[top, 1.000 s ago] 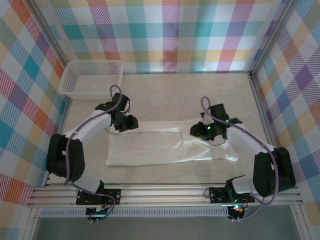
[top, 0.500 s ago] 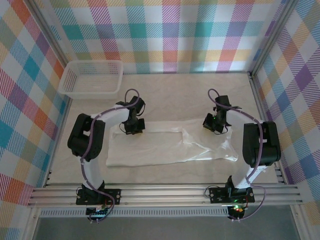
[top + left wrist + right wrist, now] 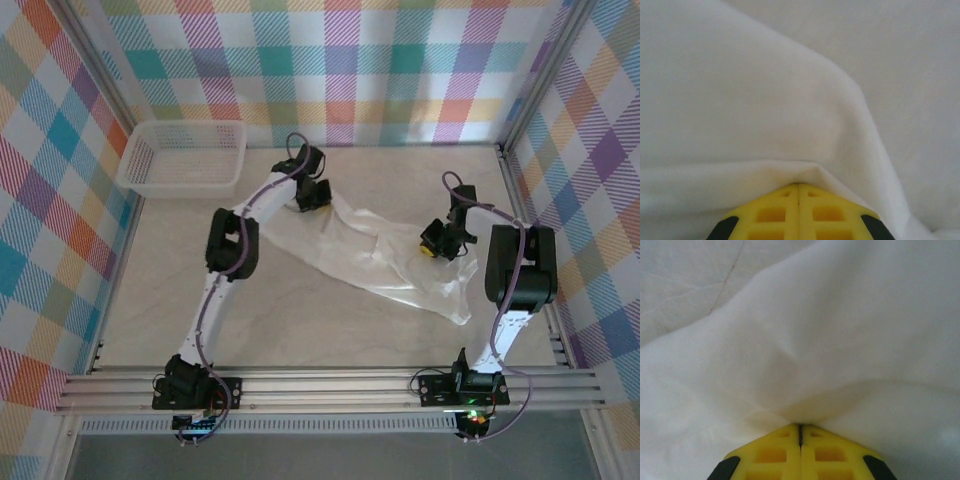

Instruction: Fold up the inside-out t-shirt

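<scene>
White thin fabric first: found inside-out t-shirt (image 3: 370, 255) on the pale table (image 3: 300, 330), drawn out as a slanting band from far centre down toward the near right, with a loose creased end trailing near the right arm's side. Could not tell whether the middle of the band sat on the table or hung just above it.

Saw left arm reaching long: base at near edge, upper link running forward to a dark elbow about mid-table, forearm carrying on almost to the back wall, wrist bent downward. Found left gripper (image 3: 308, 195) at the far upper end of the shirt. From the left wrist camera, logged yellow fingers (image 3: 771, 215) pressed together with no gap, a fold of white cloth pinched at the tips and draping away over them.

Saw right arm folded tighter: upper link standing over its base, dark elbow at the right rail, forearm doubling back inward, wrist pointing down. Found right gripper (image 3: 437, 243) on the shirt's right-hand part, well apart from the left one. From the right wrist camera, logged both yellow pads closed flush, cloth gathered into a pucker right at the tips.

Noted white mesh basket (image 3: 180, 158) in the far left corner, apart from the shirt, left of the left gripper.
</scene>
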